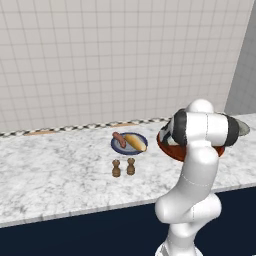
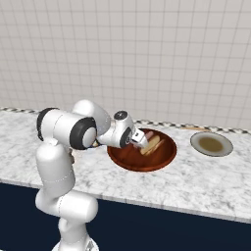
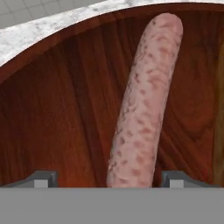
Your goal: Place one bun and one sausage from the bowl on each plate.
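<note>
The wooden bowl stands on the counter with a pinkish sausage lying on its floor and a tan bun beside it. My gripper reaches down into the bowl, open, with one fingertip on each side of the sausage's near end and a gap on both sides. In the right base view the gripper is over the bowl's left half. The blue-grey plate holds another sausage and bun. The beige plate lies bare to the right of the bowl.
Two small brown shakers stand in front of the blue-grey plate. The marble counter runs to a tiled wall behind, and its front edge drops off near the robot's base.
</note>
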Controlling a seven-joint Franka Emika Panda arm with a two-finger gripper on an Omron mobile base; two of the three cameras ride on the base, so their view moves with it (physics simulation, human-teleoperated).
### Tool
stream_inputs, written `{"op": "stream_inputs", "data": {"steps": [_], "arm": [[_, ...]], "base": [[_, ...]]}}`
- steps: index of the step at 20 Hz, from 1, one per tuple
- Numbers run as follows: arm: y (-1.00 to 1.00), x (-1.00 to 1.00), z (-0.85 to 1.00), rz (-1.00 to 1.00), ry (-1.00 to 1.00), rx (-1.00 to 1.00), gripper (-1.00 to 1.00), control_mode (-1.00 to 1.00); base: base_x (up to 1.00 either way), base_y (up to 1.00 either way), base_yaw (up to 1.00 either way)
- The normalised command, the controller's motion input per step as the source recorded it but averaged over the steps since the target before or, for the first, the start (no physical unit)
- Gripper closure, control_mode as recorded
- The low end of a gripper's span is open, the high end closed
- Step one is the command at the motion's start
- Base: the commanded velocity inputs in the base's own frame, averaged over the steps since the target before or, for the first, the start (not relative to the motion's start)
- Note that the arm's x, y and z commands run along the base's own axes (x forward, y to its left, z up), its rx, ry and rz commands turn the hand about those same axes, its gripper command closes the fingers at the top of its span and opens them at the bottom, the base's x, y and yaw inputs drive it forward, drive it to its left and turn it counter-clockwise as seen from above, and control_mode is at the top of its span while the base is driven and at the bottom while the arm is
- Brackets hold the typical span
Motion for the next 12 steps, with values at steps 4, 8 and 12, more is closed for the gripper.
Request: {"op": "stream_inputs", "data": {"steps": [4,8,12], "arm": [[0.00,0.21,-0.59,-0.05,0.07,-0.07,1.00,-1.00],[-0.06,0.04,-0.57,-0.04,0.02,-0.04,1.00,-1.00],[0.00,-0.51,0.16,0.00,-0.04,0.01,1.00,-1.00]], "base": [[0.00,0.00,0.00],[0.00,0.00,0.00],[0.00,0.00,0.00]]}}
